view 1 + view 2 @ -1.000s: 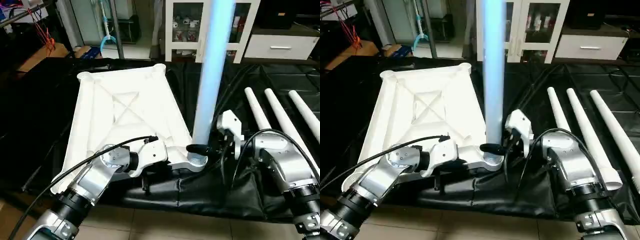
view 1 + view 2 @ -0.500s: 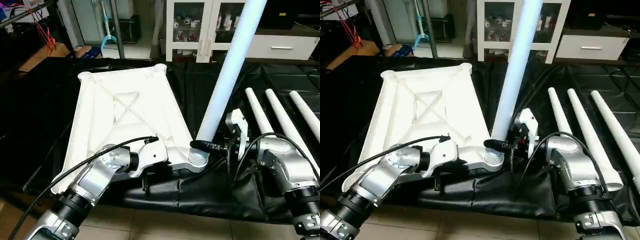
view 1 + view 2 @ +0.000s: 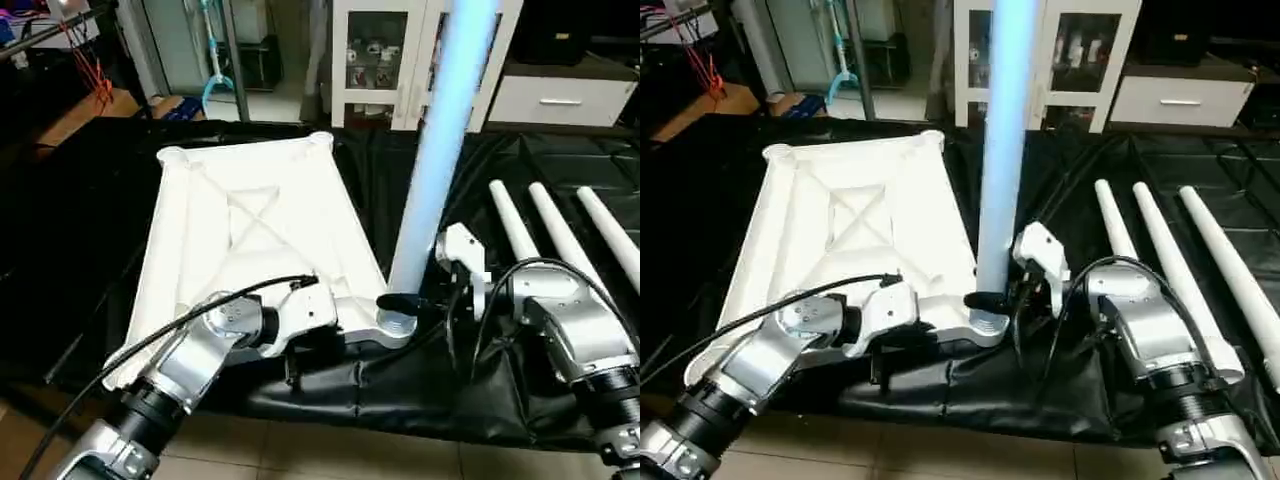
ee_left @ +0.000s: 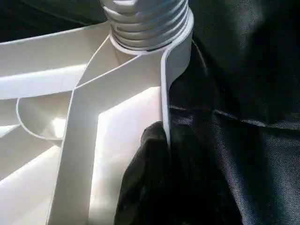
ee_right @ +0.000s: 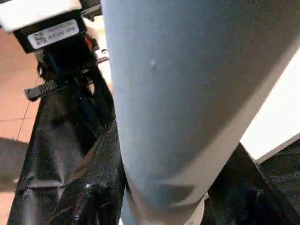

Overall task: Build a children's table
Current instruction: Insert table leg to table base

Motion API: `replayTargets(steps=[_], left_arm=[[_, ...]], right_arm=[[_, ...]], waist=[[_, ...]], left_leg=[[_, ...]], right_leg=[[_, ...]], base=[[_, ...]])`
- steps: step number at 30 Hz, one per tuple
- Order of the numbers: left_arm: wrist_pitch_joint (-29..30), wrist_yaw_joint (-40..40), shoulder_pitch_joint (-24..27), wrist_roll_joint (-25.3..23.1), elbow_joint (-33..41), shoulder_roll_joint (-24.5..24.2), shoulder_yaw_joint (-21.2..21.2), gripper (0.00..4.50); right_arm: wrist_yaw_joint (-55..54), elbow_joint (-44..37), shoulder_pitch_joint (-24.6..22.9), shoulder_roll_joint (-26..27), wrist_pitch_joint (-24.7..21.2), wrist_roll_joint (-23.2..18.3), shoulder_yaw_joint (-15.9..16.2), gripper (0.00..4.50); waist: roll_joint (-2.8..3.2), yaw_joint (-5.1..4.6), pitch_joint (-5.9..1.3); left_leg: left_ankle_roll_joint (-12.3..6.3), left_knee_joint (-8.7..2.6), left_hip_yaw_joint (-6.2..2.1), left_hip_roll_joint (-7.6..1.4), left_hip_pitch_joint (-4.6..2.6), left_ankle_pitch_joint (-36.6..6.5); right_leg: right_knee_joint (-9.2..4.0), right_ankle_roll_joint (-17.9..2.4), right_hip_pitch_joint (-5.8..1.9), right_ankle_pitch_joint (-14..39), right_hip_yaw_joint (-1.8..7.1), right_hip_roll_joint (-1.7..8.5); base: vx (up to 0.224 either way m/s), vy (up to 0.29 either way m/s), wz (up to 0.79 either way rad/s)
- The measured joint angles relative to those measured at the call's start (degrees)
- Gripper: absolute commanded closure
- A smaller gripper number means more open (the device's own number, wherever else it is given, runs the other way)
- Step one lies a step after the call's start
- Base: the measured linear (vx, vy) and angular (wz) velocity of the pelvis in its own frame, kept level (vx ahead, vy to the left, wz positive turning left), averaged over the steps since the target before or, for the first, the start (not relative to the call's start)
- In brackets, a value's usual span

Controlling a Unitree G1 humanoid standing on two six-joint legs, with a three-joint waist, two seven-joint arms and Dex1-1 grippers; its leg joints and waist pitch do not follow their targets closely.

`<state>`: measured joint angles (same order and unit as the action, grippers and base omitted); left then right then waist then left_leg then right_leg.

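- Your right tool (image 3: 405, 301) grasps the standing leg (image 3: 1002, 150) low down, just above its ribbed end, which sits in the near right corner socket (image 3: 393, 327) of the tabletop (image 3: 250, 230).
- That leg rises nearly upright and runs out of the picture at the top, hiding part of the white glass-door cabinet (image 3: 375, 55) behind it.
- Your left tool (image 4: 161, 154) is clenched on the tabletop's near rim wall, just left of that socket; one black finger (image 4: 145, 187) lies inside the rim against the ribs.
- The tabletop lies upside down on the black sheet (image 3: 70, 230), ribbed side up, its far corners toward the cabinet.
- Three spare legs (image 3: 1160, 265) lie side by side on the sheet to the right, well apart from the tabletop, behind your right forearm (image 3: 1145, 330).
- A black cable (image 3: 190, 315) loops over your left forearm (image 3: 200, 350) and crosses the near edge of the tabletop.
- Beyond the sheet on the far left you have a stand with red wires (image 3: 88, 62) and a wooden board (image 3: 85, 110).
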<state>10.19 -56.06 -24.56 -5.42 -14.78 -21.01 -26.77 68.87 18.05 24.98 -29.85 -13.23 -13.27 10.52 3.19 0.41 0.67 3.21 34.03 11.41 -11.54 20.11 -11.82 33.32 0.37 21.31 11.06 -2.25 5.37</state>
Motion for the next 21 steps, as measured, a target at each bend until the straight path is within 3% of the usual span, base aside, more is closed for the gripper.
replayTargets(steps=[6, 11, 21], left_arm=[[0.03, -0.09, 0.18, 0.06, 0.0, -0.03, -0.13, 4.5], [0.1, 0.07, 0.18, 0.02, -0.12, -0.21, -0.12, 4.5], [0.08, -0.19, 0.18, 0.09, -0.13, -0.02, -0.28, 4.5]], right_arm=[[-0.39, -0.16, -0.61, 0.78, -1.56, -0.79, -0.89, 2.64], [-3.43, 3.35, -0.53, 3.21, -7.42, -4.88, -4.78, 2.64], [-1.5, 2.52, -0.49, 1.24, -6.2, -4.24, -3.16, 2.64]], waist=[[0.09, -0.18, -0.24], [0.34, -0.53, -0.28], [0.45, -0.35, -0.41]], left_leg=[[0.04, -0.2, -0.03, 0.02, -0.12, -0.07], [0.05, -0.23, -0.06, 0.02, -0.13, -0.07], [0.05, -0.29, -0.06, 0.03, -0.12, -0.07]], right_leg=[[-0.29, 0.06, -0.28, 0.04, -0.03, -0.02], [-0.27, 0.08, -0.26, 0.05, -0.03, -0.03], [-0.31, 0.27, -0.34, 0.17, -0.03, -0.02]], base=[[0.0, 0.0, 0.0], [0.0, 0.0, 0.0], [0.0, 0.0, 0.0]])
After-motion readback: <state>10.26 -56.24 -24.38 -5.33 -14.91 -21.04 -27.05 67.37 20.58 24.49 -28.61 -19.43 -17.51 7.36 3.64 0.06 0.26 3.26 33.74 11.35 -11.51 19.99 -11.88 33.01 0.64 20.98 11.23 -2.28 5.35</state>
